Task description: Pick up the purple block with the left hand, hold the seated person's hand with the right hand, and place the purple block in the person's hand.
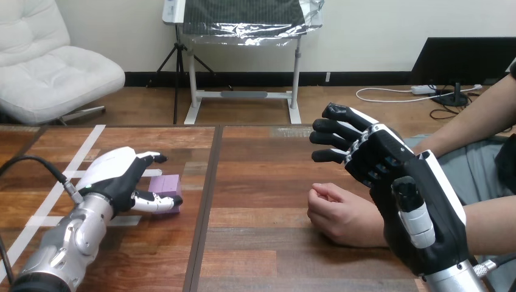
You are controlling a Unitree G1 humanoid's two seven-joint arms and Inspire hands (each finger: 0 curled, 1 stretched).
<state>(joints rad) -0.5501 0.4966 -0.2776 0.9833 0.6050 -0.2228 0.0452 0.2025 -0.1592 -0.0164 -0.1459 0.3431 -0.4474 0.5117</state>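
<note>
A purple block [167, 184] lies on the wooden table [255, 182] at the left. My left hand [115, 176] sits just left of it, with the thumb along its near side and the fingers reaching over its far side, loosely around it. The block still rests on the table. My right hand [401, 188] is raised at the right with fingers partly bent, holding nothing. The person's hand [338, 213] rests on the table as a loose fist, just left of and below my right palm; whether the two touch I cannot tell.
White tape strips [73, 164] run across the table's left part. A dark seam [207, 201] splits the tabletop down the middle. The person's forearm [474, 213] comes in from the right edge behind my right hand.
</note>
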